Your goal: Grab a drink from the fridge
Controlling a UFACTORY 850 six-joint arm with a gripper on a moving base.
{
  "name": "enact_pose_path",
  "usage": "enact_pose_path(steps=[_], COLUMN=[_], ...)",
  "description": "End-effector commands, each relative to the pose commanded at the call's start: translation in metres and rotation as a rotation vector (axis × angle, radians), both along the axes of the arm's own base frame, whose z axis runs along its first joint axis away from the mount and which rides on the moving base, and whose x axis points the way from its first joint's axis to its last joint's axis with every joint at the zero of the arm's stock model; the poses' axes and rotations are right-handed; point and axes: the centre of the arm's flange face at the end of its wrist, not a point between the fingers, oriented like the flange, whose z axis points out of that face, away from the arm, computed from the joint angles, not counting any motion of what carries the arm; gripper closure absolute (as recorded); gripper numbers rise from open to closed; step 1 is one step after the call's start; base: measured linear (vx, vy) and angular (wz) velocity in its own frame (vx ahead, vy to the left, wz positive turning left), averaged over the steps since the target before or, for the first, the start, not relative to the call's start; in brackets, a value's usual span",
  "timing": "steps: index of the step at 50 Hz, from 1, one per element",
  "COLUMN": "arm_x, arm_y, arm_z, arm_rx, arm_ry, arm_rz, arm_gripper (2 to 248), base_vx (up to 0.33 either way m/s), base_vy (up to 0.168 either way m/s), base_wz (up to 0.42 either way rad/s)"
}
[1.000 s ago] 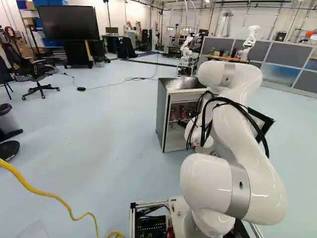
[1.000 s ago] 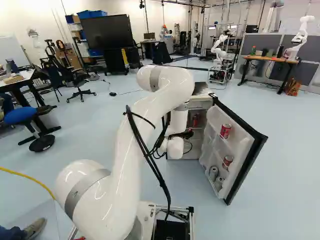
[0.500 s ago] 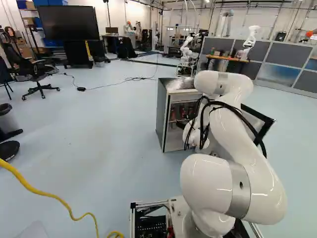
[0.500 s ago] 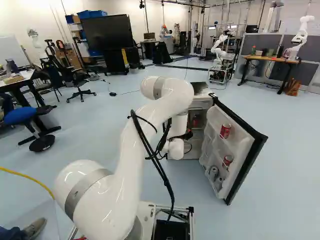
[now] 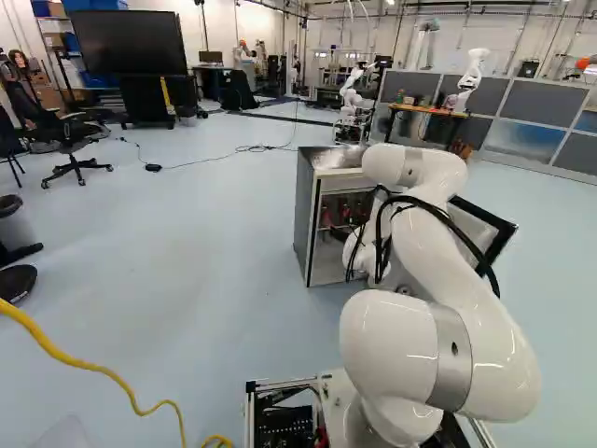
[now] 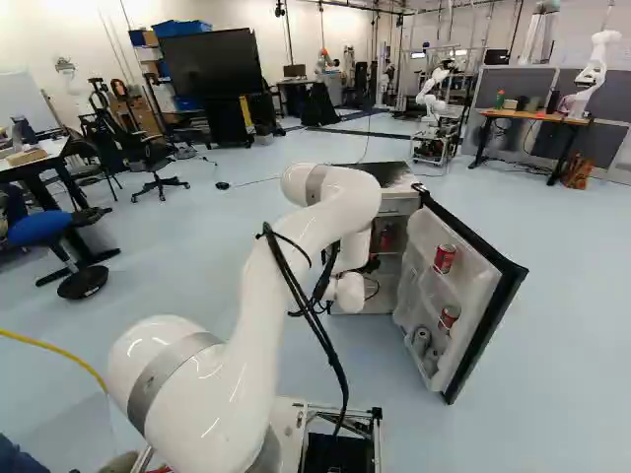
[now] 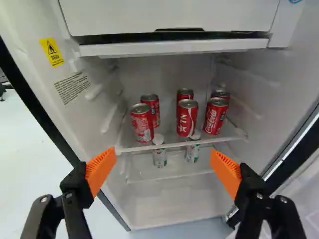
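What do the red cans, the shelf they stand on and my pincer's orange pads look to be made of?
Red cans: glossy painted metal, by their bare silvery rims.
Shelf: smooth clear plastic or glass; bottle caps show through.
Orange pads: matte, ribbed, perhaps rubber or flexible plastic.
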Motion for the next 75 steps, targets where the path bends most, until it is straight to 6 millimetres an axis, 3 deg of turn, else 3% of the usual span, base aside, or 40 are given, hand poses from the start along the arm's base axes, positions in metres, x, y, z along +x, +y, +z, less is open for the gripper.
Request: enact_pose_path(steps=[54,75], arm_x=[0.058,0.083], arm_y=[-0.024,-0.020], arm_z=[-0.024,-0.033], arm_rx=[-0.049,-0.072], arm_ry=[-0.114,-0.160], arm_rz=[0.085,0.143], arm_gripper=[3,3], base_vx=[0.000,0.000], base_vy=[0.000,0.000], base_wz=[0.000,0.000])
